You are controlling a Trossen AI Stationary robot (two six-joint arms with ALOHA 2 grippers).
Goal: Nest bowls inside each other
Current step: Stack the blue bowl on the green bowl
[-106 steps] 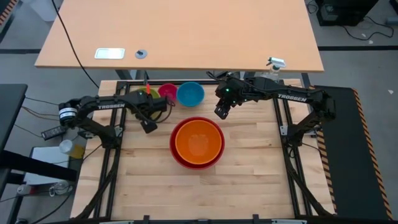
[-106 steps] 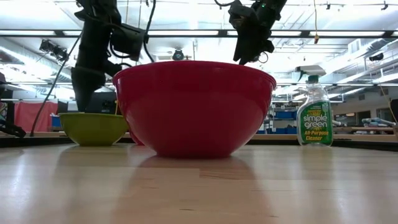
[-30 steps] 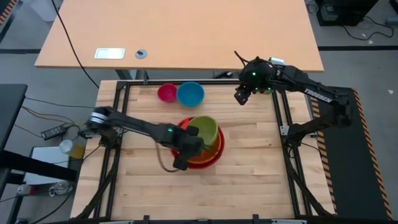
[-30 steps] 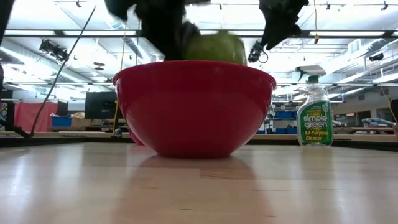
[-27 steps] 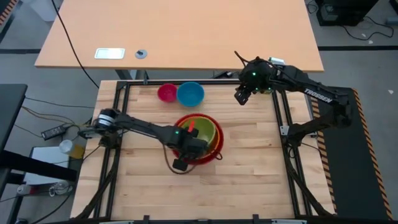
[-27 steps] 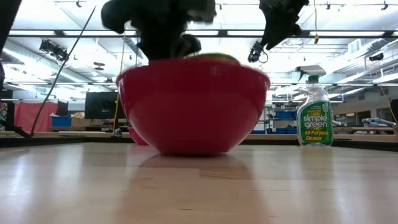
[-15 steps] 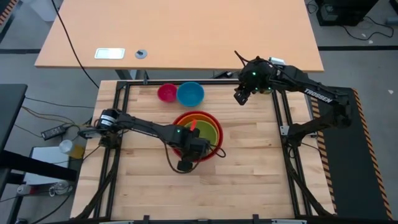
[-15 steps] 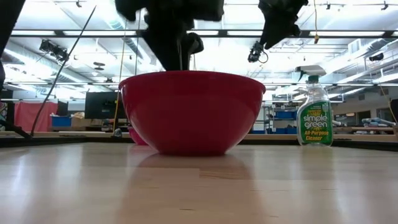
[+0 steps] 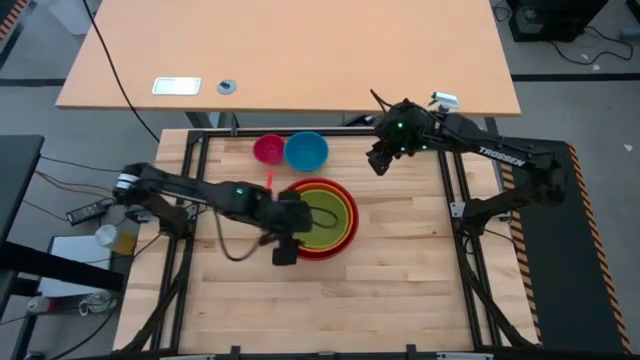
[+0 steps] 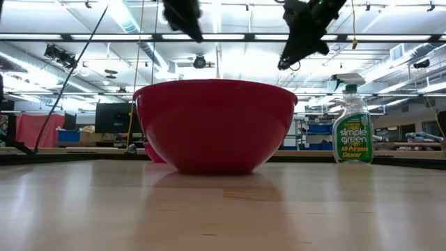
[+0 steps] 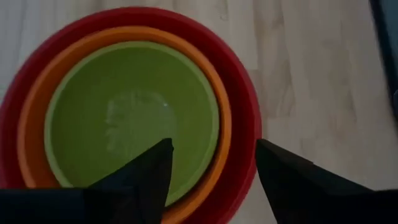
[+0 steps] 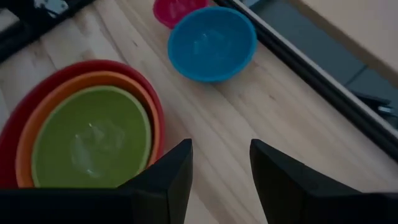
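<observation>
The red bowl (image 9: 346, 236) stands on the table's middle with the orange bowl (image 11: 224, 118) nested in it and the yellow-green bowl (image 9: 325, 212) nested in that. Side by side near the far edge are the blue bowl (image 9: 306, 150) and the pink bowl (image 9: 268, 149). My left gripper (image 9: 298, 225) hangs open above the stack's left near rim, touching nothing; its wrist view looks down past its fingers (image 11: 212, 149) into the stack. My right gripper (image 9: 378, 160) hovers open to the right of the blue bowl (image 12: 211, 42), its fingers (image 12: 221, 158) empty.
A green spray bottle (image 10: 352, 129) stands at the table's far right corner. Bare wood lies in front of the stack and to its right. A black frame runs round the table, with a lighter desk (image 9: 290, 50) beyond the far edge.
My left gripper has let go of the yellow-green bowl, which was tilted above the stack and now sits level inside the orange bowl. The gripper has then risen above the stack's left near rim. My right gripper has shifted slightly up and away from the blue bowl.
</observation>
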